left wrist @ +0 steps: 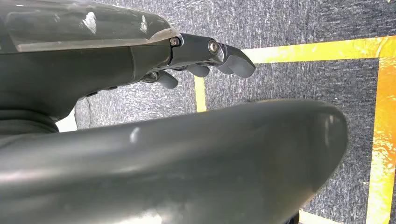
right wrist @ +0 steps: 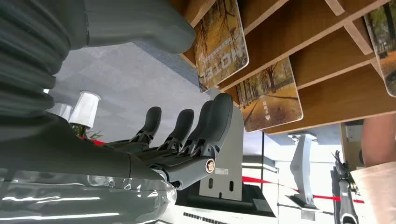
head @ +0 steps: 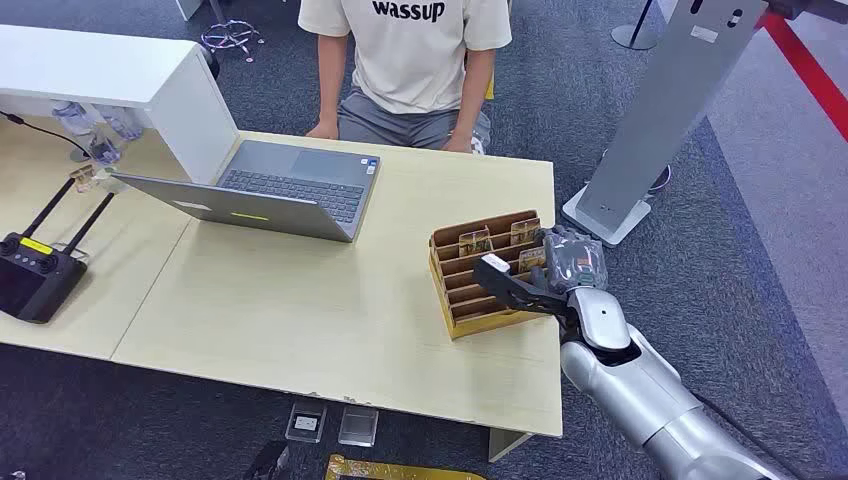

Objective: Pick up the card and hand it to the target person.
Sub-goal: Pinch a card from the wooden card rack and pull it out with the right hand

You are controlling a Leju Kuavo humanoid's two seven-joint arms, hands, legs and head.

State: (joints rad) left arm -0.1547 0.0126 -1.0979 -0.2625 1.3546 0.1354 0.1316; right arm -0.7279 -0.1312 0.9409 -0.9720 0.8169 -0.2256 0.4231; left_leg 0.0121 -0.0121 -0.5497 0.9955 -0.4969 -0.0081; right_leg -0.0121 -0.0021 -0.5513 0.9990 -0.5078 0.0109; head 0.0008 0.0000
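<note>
A wooden card rack [head: 462, 300] stands near the table's right edge, with several autumn-photo cards in its slots [head: 474, 240]. My right hand [head: 567, 268] is at the rack's right end, its wrist camera's arm reaching across the front slots. In the right wrist view one card [right wrist: 219, 42] sticks out between the thumb [right wrist: 140, 23] and the fingers [right wrist: 205, 126], with a gap on the finger side. A second card [right wrist: 270, 95] sits beside it. A person in a beige shirt [head: 410, 50] sits at the table's far side. My left hand [left wrist: 116, 65] hangs over the carpet, holding nothing.
An open laptop [head: 270, 190] sits mid-table. A black remote controller [head: 35, 275] lies at the left, and a white box [head: 110, 75] stands at the back left. A grey floor stand [head: 660, 110] rises right of the table. Yellow tape [left wrist: 322, 49] marks the carpet.
</note>
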